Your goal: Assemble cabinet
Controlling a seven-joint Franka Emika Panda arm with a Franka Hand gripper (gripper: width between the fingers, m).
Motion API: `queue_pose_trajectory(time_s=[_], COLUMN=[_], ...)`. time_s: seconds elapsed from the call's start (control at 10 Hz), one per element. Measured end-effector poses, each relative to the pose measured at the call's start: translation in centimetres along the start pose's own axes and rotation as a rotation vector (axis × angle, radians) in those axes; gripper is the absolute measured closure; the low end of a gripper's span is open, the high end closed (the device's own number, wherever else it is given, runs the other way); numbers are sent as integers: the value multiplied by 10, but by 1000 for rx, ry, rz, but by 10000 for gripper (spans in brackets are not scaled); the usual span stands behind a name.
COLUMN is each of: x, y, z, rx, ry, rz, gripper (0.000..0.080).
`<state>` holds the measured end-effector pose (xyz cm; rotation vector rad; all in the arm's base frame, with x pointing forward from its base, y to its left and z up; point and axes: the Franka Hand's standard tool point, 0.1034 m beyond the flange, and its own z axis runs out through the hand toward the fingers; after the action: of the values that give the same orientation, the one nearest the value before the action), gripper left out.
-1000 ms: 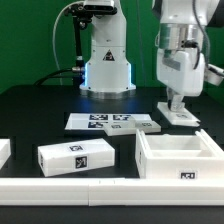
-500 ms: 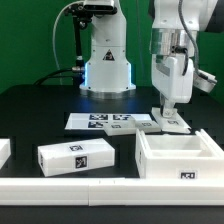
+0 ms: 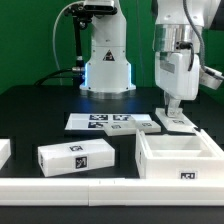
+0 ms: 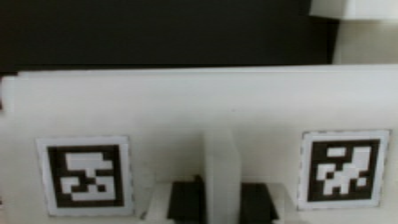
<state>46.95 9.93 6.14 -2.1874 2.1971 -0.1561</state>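
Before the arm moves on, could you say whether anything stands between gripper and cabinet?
Nothing visible does. The gripper is shut on a tagged white panel just behind the cabinet, with no other part between them. The long white block and the marker board lie off toward the exterior view's left.

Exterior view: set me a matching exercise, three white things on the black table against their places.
Things:
1. hollow white plastic cabinet
2. long white block with tags
3. thin flat white marker board

Places:
A. centre, lying flat, farther back
B. front, the exterior view's right
C. front, the exterior view's left of centre

Pairs: 1-B, 2-C, 3-A
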Motion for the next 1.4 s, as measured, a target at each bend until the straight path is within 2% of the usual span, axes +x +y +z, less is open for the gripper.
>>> queue_pose_trajectory(time_s=[0.3, 0.5, 0.7, 0.9, 1.4], x=[-4, -2, 3, 2, 3], y=[0, -5, -15, -32, -28], z=[2, 3, 2, 2, 5], rx=[-21, -17, -5, -6, -14], ry=[-5, -1, 1, -1, 5], rz=[-3, -4, 6, 16, 11], gripper=[735, 735, 735, 735, 735])
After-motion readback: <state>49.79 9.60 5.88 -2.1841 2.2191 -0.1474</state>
